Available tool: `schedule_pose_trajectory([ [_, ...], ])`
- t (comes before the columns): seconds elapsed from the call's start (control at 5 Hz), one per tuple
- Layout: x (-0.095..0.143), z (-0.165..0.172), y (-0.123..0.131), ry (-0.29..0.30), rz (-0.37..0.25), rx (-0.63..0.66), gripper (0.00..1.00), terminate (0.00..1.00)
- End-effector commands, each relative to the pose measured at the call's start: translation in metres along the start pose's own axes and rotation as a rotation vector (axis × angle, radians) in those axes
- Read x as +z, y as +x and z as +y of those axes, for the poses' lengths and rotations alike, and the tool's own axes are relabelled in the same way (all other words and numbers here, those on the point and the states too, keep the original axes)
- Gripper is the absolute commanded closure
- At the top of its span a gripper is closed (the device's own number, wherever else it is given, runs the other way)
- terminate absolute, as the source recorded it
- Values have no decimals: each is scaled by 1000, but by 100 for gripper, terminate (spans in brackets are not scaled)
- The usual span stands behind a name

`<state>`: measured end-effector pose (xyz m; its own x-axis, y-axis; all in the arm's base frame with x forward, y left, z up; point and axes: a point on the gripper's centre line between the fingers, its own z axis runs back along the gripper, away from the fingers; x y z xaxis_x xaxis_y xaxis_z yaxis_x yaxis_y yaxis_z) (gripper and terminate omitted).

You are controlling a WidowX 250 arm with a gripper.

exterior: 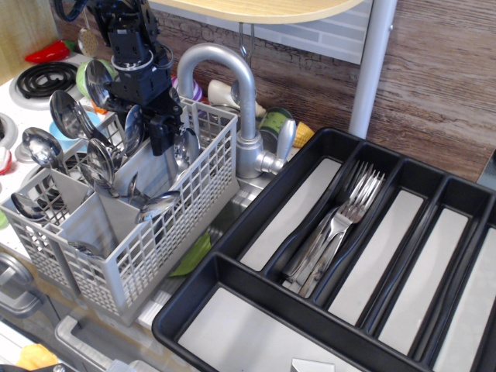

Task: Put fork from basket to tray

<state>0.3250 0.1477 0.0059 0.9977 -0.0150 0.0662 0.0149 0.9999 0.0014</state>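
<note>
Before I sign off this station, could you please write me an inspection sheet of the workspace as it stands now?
Surface: counter with a sink under the faucet; stove burner at far left.
Job's things: grey basket holds upright spoons; no fork can be made out in it. Black tray has a bundle of forks in its second long compartment; the other compartments are bare.
Clutter: green item between basket and tray; cups and toy food behind the faucet.
Grippers: gripper lowered at the basket's back compartment; jaw state hidden.
Cables: black cable at the arm's top.
Surroundings: wood-look wall, white post, wooden shelf above.
</note>
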Motion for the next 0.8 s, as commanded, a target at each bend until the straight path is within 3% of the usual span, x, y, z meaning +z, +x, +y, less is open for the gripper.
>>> schedule_pose_trajectory([
  [0.0,37,-3,9,-7,-4,7,100,0],
  [0.2,82,-19,10,50,57,40,100,0],
  [0.6,166,-71,-4,280,251,65,100,0],
])
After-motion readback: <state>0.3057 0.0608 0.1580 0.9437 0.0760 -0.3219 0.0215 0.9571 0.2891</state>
